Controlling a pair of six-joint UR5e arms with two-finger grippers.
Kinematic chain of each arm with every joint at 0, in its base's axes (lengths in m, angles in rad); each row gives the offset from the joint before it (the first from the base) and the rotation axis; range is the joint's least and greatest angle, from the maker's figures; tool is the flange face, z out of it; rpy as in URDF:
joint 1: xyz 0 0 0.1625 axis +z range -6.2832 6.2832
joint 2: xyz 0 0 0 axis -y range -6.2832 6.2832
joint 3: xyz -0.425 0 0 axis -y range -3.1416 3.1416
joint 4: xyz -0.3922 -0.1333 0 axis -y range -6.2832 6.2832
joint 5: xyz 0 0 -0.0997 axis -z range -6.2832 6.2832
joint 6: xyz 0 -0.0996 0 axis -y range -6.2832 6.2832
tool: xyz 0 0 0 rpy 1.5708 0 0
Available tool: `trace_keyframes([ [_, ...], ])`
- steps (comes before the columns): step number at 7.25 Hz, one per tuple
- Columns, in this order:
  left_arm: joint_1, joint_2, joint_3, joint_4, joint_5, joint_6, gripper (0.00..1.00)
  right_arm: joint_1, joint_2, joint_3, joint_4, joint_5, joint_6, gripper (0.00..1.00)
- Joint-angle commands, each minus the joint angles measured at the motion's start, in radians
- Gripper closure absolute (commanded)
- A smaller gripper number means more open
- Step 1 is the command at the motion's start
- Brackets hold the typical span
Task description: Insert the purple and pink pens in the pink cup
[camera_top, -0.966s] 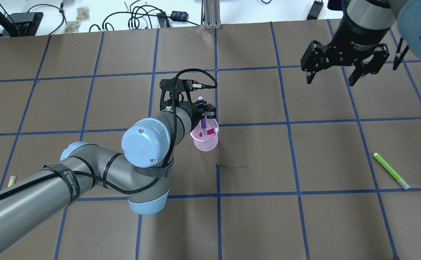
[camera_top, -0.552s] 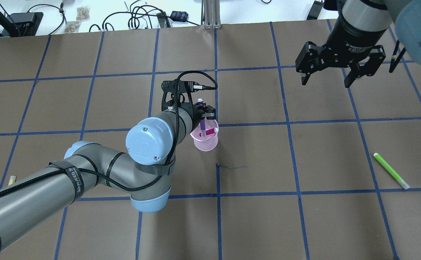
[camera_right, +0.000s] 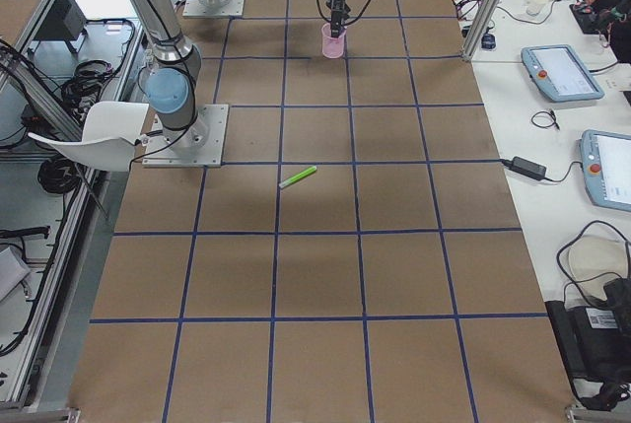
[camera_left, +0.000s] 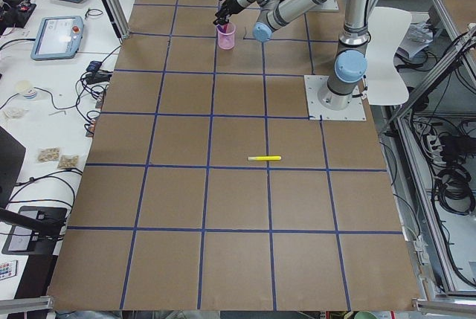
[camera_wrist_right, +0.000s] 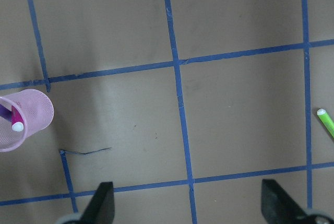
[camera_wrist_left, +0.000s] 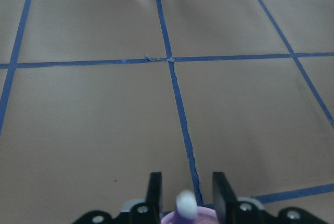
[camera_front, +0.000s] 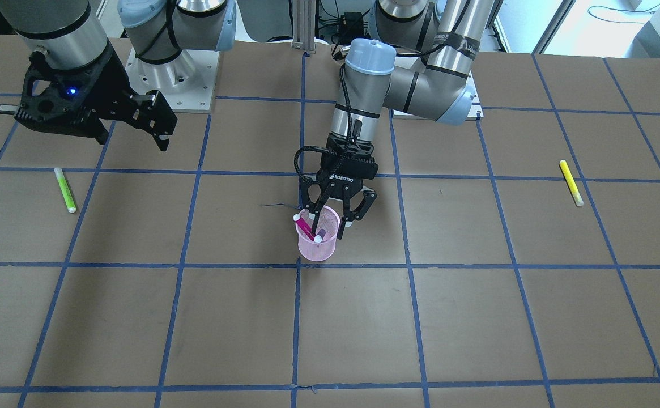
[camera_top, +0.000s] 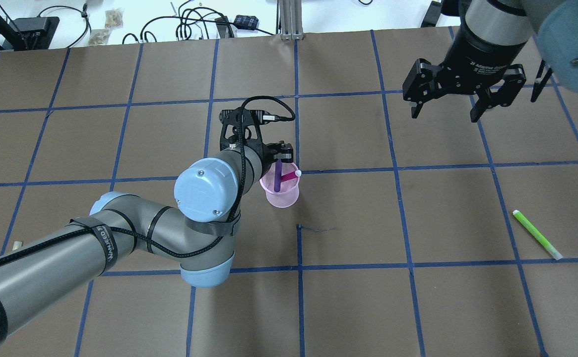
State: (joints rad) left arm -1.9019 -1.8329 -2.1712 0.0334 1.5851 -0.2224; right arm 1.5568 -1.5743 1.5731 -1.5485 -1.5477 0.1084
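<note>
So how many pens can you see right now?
4. A purple pen and a pink pen stand in the pink mesh cup. A green pen lies on the robot's right side, and a yellow pen on its left. None seems hidden.

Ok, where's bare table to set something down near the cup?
Bare: the squares between the cup and the green pen, and the row past the cup toward the operators' side. Crowded: the cup itself, with the left gripper over its rim, and the squares on its left, under the left arm.
</note>
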Motion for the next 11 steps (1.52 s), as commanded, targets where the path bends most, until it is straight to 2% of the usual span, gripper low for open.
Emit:
trace_keyframes([
  [1, 0.004, 0.001, 0.008, -0.004, 0.0, -0.002, 0.42, 0.0, -0.001, 0.001, 0.001, 0.0, -0.001, 0.0],
  [2, 0.018, 0.004, 0.065, -0.067, -0.002, -0.003, 0.42, 0.0, 0.002, 0.001, 0.001, -0.002, -0.001, 0.0],
  [3, 0.033, 0.029, 0.174, -0.306, -0.002, -0.002, 0.41, 0.0, -0.001, 0.002, 0.001, -0.003, -0.001, 0.0],
  [4, 0.056, 0.037, 0.332, -0.577, 0.001, -0.002, 0.32, 0.0, 0.003, 0.011, 0.001, -0.003, -0.003, 0.0],
  [5, 0.099, 0.037, 0.487, -0.85, -0.002, 0.006, 0.29, 0.0, -0.003, 0.036, -0.005, -0.005, -0.003, 0.0],
  [6, 0.163, 0.038, 0.59, -1.032, -0.008, 0.033, 0.2, 0.0, -0.009, 0.048, -0.015, -0.005, -0.003, 0.0],
  [7, 0.199, 0.053, 0.629, -1.137, -0.002, 0.055, 0.14, 0.0, -0.012, 0.048, -0.016, -0.005, -0.003, 0.0],
  [8, 0.231, 0.076, 0.651, -1.247, 0.0, 0.075, 0.0, 0.0, -0.012, 0.048, -0.015, -0.005, -0.003, 0.0],
  [10, 0.257, 0.164, 0.647, -1.453, 0.004, 0.145, 0.0, 0.0, -0.01, 0.05, -0.015, -0.005, 0.001, 0.0],
  [11, 0.288, 0.187, 0.636, -1.481, 0.001, 0.247, 0.0, 0.0, -0.01, 0.05, -0.015, -0.005, -0.001, 0.0],
])
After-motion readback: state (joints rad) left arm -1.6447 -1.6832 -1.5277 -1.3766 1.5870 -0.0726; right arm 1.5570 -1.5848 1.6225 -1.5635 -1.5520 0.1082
